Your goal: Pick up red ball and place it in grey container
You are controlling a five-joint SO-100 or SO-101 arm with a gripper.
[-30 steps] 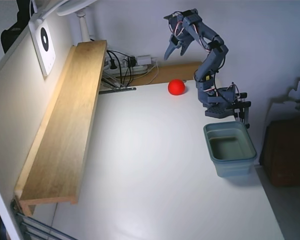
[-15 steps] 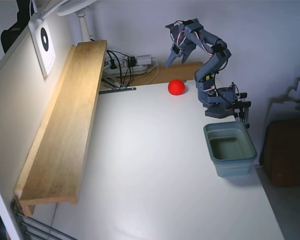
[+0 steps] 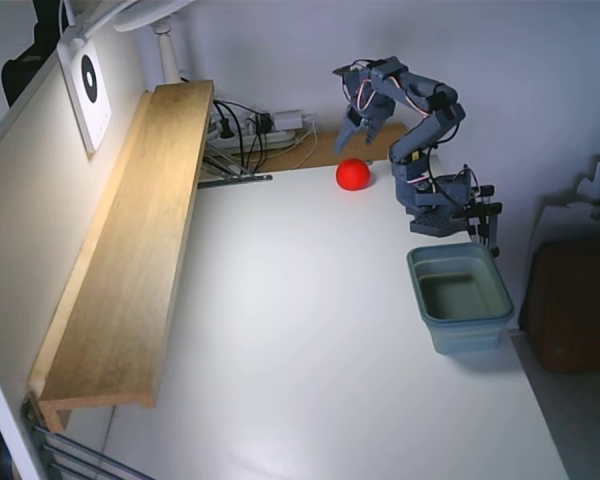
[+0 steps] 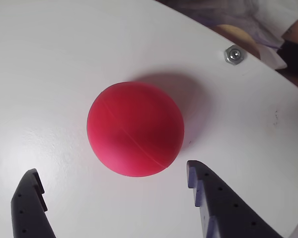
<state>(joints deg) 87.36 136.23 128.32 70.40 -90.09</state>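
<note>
**Open gripper poised over the red ball**

Your gripper (image 4: 114, 178) is spread wide and holds nothing; in the wrist view its two dark fingers (image 4: 216, 198) rise from the lower edge, one on either side of the red ball (image 4: 135, 129), with their tips just short of it and not touching. The ball rests on the white table (image 3: 310, 330). Just beyond the ball in that view, a hex nut (image 4: 234, 54) sits in the tabletop near its edge. In the fixed view the gripper (image 3: 354, 128) hangs just above the ball (image 3: 353, 174). A power strip with cables (image 3: 255, 128) lies left of the ball, a wooden shelf (image 3: 130, 250) farther left. The grey container (image 3: 460, 297) stands well apart from the ball, nearer the camera and to the right, beside the arm's base (image 3: 442, 205).
</note>
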